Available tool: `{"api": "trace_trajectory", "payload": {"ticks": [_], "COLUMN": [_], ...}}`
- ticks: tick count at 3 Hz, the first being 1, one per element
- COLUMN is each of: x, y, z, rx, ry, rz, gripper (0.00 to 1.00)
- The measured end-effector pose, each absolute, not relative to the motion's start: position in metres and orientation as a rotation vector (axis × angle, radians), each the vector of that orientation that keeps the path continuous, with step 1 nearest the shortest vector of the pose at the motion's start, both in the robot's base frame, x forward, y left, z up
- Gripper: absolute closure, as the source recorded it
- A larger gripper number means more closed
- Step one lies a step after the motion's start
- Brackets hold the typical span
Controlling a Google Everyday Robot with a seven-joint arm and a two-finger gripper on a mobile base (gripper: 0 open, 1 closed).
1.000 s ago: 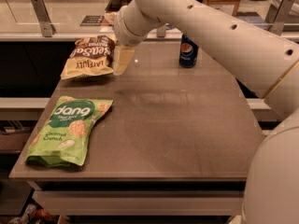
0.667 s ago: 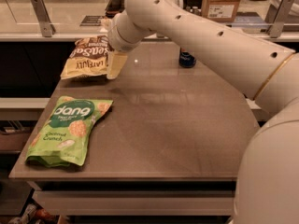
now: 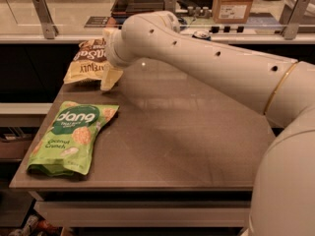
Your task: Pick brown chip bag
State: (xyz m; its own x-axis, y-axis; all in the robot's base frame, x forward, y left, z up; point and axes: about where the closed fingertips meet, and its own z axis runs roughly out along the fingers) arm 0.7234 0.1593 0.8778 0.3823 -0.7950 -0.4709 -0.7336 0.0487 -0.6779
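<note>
The brown chip bag [image 3: 90, 61] lies at the table's far left corner, its dark brown half with white lettering towards the back and its pale yellow half towards the front. My gripper [image 3: 110, 75] sits at the bag's right edge, low over the table and touching or overlapping the bag's corner. The big white arm [image 3: 206, 68] reaches in from the right and hides part of the bag's right side.
A bright green "dang" bag [image 3: 73, 136] lies flat at the front left of the brown table [image 3: 177, 146]. Only the top of a blue can [image 3: 201, 35] shows behind the arm. A counter with a glass rail and a cardboard box [image 3: 235, 3] runs behind.
The arm has swung left and lower across the table, now hiding most of the can. The gripper has stayed at the brown bag's right edge. The bags have not moved.
</note>
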Motion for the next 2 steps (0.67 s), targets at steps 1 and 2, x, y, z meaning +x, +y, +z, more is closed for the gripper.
{"api": "trace_trajectory", "payload": {"ticks": [1, 2], "x": [0.7312, 0.7349], "y": [0.1668, 0.1646], "z": [0.8699, 0.8712], "rx": [-1.590, -1.564], "ry": [1.362, 1.361], "rz": [-0.099, -0.107], "gripper": [0.00, 0.00]}}
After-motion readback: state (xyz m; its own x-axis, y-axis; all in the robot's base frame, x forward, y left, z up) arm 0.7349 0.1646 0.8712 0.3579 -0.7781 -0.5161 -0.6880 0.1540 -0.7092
